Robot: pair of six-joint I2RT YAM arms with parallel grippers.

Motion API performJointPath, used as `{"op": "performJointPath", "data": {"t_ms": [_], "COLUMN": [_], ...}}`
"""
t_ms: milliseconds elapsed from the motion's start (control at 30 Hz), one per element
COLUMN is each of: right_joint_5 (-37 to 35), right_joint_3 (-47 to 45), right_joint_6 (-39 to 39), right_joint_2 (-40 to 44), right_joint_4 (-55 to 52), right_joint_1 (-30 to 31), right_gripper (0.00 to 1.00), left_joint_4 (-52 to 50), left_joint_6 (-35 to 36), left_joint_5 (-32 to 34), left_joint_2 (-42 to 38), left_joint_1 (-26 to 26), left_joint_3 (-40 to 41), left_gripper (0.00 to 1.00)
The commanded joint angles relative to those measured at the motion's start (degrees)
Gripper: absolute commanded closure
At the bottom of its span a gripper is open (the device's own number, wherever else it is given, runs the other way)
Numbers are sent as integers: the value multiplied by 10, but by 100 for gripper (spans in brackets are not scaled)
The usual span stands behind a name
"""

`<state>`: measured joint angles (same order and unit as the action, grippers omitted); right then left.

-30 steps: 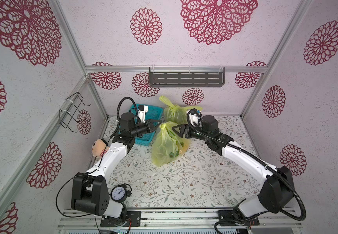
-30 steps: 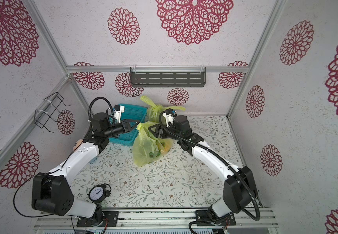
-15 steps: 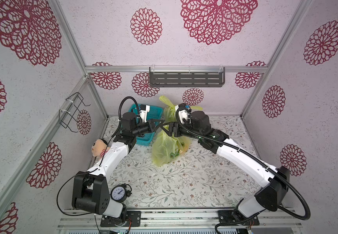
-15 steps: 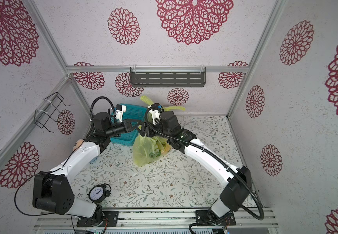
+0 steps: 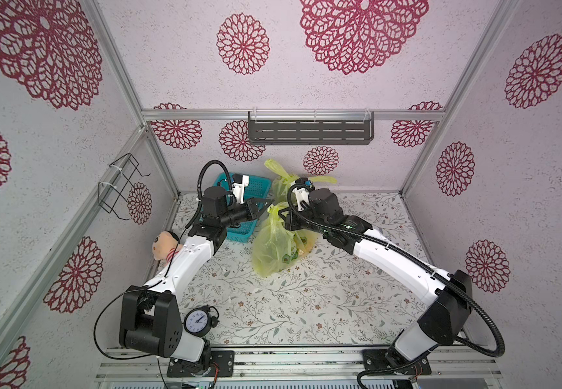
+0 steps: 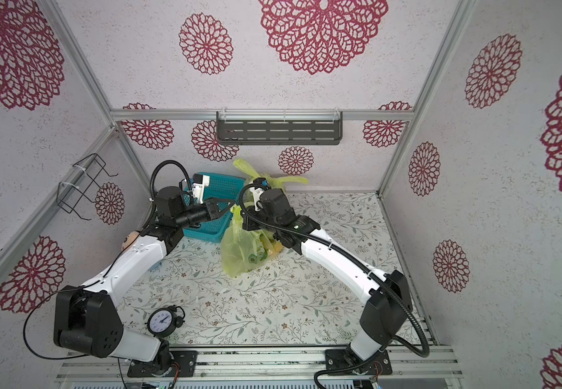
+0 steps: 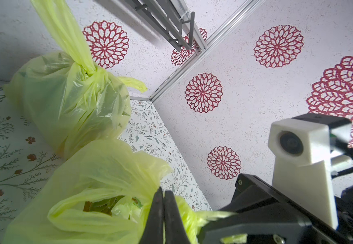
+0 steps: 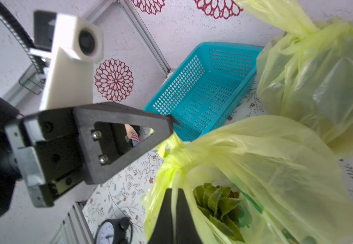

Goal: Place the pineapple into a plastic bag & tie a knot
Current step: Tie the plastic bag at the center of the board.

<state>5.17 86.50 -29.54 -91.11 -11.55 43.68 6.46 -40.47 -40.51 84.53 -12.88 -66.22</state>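
Left jaws pressed together on twisted handle of translucent yellow-green plastic bag (image 5: 273,249) — right jaws pinching its rim; green-crowned pineapple (image 8: 218,205) inside.

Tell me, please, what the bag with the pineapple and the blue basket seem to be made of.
The bag with the pineapple: thin plastic film, translucent and glossy; it crinkles and its contents show through. The blue basket: moulded plastic, probably rigid, faintly shiny; a regular grid of holes.

Twin overhead views of everything; close, opposed wrist views, shared bag (image 7: 99,169).
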Motion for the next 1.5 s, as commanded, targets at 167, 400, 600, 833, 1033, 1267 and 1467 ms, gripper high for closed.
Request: {"op": "performJointPath", "data": {"t_ms": [167,400,600,833,1033,1267,1467], "right_joint_5": [-27,-20,-52,-81,-86,-87,-62], "right_joint_3": [-15,-61,-190,-278,-175,-91,-117], "right_joint_6": [13,2,-29,-56,-19,17,10], "right_joint_2": [102,149,167,158,174,176,170], "right_joint_4": [0,-9,-6,8,-14,-35,-31], "right_joint_1": [-66,-121,-162,-205,-206,-218,-233], "right_gripper": [100,100,100,100,100,100,100], "left_joint_4": [-78,-130,-175,-183,-240,-264,-238], "left_joint_6": [66,96,121,132,162,170,151], "left_joint_5": [45,97,180,212,209,188,174], "left_joint_2": [-66,-78,-107,-161,-183,-172,-164], "left_joint_1": [5,19,44,89,101,102,102], "left_joint_3": [-58,-54,40,137,48,-34,0], "left_gripper": [100,100,100,100,100,100,100]}}
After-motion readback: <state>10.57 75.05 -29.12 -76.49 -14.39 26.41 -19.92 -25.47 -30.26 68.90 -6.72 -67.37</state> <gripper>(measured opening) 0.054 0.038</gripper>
